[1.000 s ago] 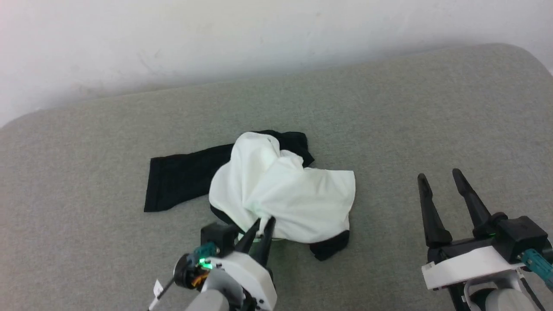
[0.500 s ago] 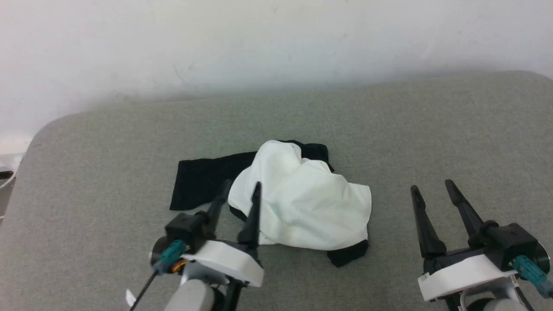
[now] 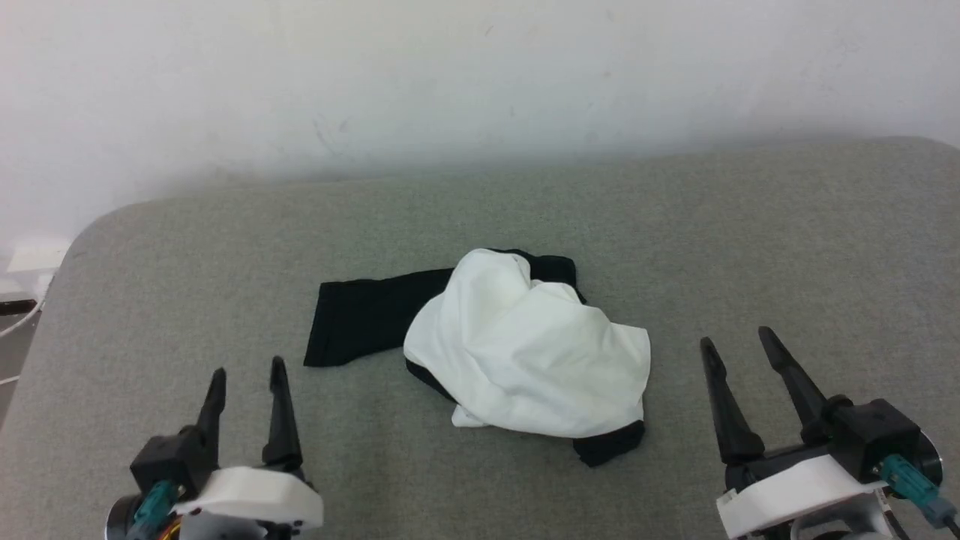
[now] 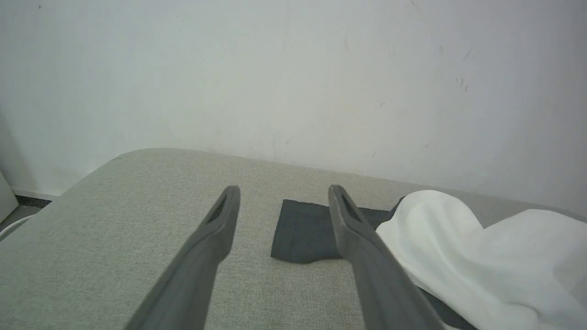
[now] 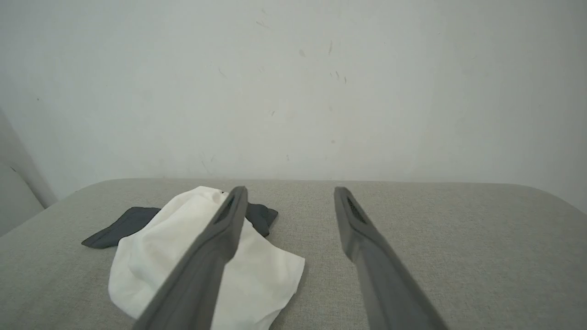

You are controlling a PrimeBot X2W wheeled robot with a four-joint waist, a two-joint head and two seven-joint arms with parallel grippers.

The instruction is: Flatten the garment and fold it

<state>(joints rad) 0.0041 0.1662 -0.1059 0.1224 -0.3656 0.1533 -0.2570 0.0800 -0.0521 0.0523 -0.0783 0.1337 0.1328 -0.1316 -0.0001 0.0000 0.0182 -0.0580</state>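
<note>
- The garment (image 3: 525, 352) lies crumpled in the middle of the head view, its white body bunched into a rumpled heap with folds across it.
- One black sleeve (image 3: 367, 319) stretches flat out of the heap toward the left of the frame, its cuff end square. More black cloth peeks out at the top edge of the heap and at its lower right corner.
- The garment rests on a grey fabric surface (image 3: 750, 225) with rounded corners, which runs across the whole frame. A white wall (image 3: 450, 75) stands behind it.
- The left gripper (image 3: 248, 369) sits at the lower left of the head view, well apart from the garment, its two fingers spread with nothing between them.
- In the left wrist view the sleeve's cuff (image 4: 302, 229) lies on the surface beyond the gap between the fingers, and the white heap fills the lower right.
- The right gripper (image 3: 735, 337) sits at the lower right of the head view, near the heap's right edge but clear of it, fingers spread and empty.
- In the right wrist view the garment (image 5: 151, 247) lies at the lower left, partly behind the left-hand finger.
</note>
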